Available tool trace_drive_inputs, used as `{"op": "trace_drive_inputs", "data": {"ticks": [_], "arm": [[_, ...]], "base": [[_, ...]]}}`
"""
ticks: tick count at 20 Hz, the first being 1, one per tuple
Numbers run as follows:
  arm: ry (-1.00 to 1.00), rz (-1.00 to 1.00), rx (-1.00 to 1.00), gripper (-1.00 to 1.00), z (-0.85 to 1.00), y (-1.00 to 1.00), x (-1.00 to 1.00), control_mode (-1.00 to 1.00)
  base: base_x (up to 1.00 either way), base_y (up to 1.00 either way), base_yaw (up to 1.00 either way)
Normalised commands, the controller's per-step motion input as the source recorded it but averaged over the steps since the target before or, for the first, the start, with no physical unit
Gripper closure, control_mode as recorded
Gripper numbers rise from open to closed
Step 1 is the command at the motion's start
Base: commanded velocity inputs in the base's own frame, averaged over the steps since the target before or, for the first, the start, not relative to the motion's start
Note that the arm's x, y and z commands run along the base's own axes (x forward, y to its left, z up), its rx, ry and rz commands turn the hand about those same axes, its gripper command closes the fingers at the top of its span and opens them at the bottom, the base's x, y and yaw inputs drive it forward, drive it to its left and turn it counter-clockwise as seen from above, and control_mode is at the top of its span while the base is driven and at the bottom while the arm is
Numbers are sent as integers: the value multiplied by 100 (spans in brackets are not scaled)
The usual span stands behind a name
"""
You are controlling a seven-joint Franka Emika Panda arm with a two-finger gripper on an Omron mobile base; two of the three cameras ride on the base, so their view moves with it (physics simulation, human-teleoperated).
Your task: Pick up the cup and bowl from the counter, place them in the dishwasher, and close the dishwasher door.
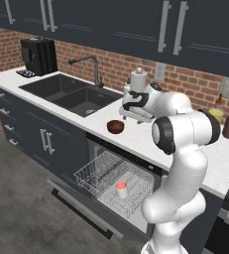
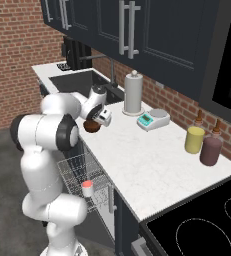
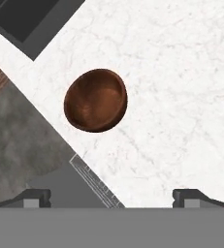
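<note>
While the cup (image 1: 121, 189) already stands in the dishwasher (image 1: 117, 182) rack, the bowl (image 3: 95, 100) sits near the tabletop's (image 3: 181, 97) front edge, above the open door. The claw (image 3: 111, 196) hovers over it, spread wide and empty; next it should centre, descend and grip the rim.

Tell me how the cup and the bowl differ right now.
The cup stands in the dishwasher rack; the bowl sits on the counter near its front edge. The cup is white with a red-pink inside; the bowl is dark brown and wood-like. The cup is a short cylinder; the bowl is round and shallow. Both stand upright, untouched by the gripper.
</note>
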Motion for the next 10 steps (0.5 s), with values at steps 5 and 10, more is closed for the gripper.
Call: {"op": "trace_drive_inputs", "data": {"ticks": [5, 10], "arm": [[0, -1, 0, -100, -23, 2, 40, -100], [2, -2, 0, -100, -31, 0, 37, -100]], "base": [[0, 0, 0], [0, 0, 0]]}}
